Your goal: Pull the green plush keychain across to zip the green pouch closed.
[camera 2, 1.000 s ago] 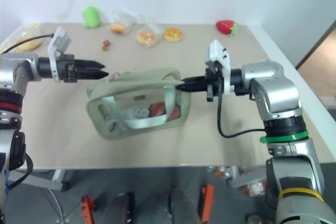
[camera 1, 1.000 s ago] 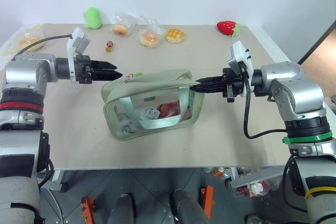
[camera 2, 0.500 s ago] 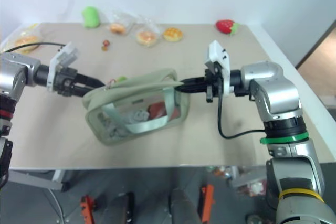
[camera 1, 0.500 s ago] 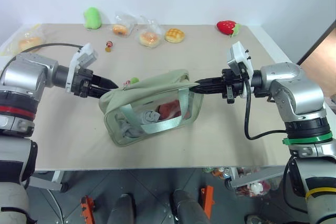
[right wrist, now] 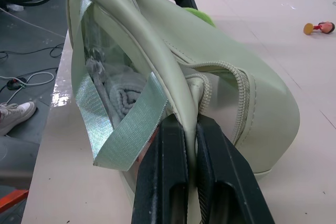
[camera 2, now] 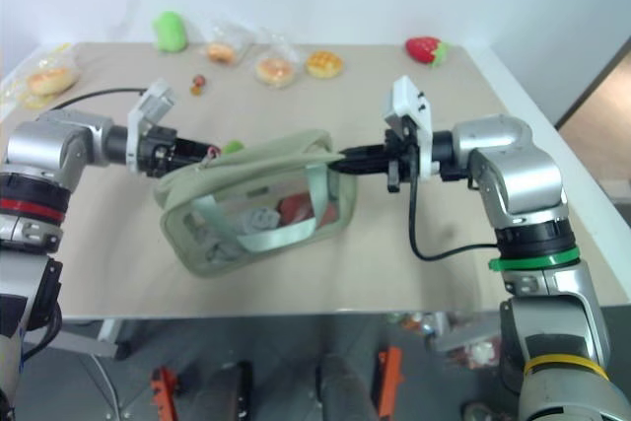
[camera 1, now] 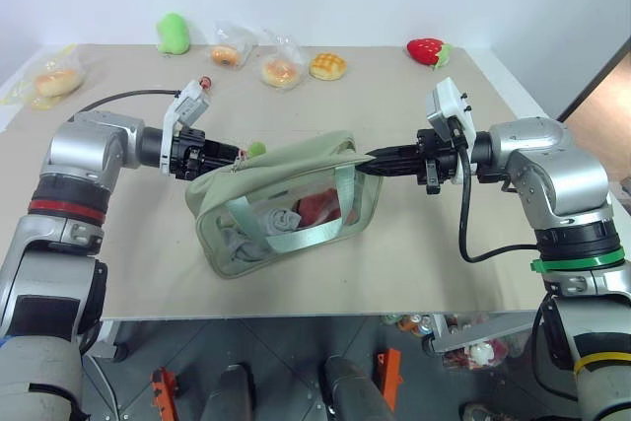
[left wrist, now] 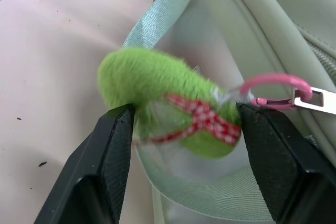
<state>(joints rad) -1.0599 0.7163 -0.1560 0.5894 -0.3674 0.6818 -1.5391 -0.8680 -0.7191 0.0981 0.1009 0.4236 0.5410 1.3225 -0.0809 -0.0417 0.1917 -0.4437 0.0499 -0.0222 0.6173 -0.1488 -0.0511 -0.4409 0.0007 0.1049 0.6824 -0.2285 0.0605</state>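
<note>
Two grippers meet your green pouch [camera 1: 286, 206] from opposite ends on the table [camera 1: 414, 244]. Your left gripper [left wrist: 184, 124] has the green plush keychain [left wrist: 168, 100] lying between its fingers, which stand just at its sides; you can't tell whether they press it yet. Its long axis runs from finger to finger, pink clasp [left wrist: 275, 90] toward the pouch. Your right gripper [right wrist: 190, 145] is clamped on the pouch's end, near the zipper [right wrist: 239, 95].

The pouch [camera 1: 286, 204] stands mid-bench [camera 1: 138, 263], near the front edge. The plush keychain [left wrist: 168, 100] hangs at its left end, between the left gripper [camera 1: 237, 154]'s fingers [left wrist: 105, 156]. The right gripper [camera 1: 367, 163] pinches its right end.
</note>
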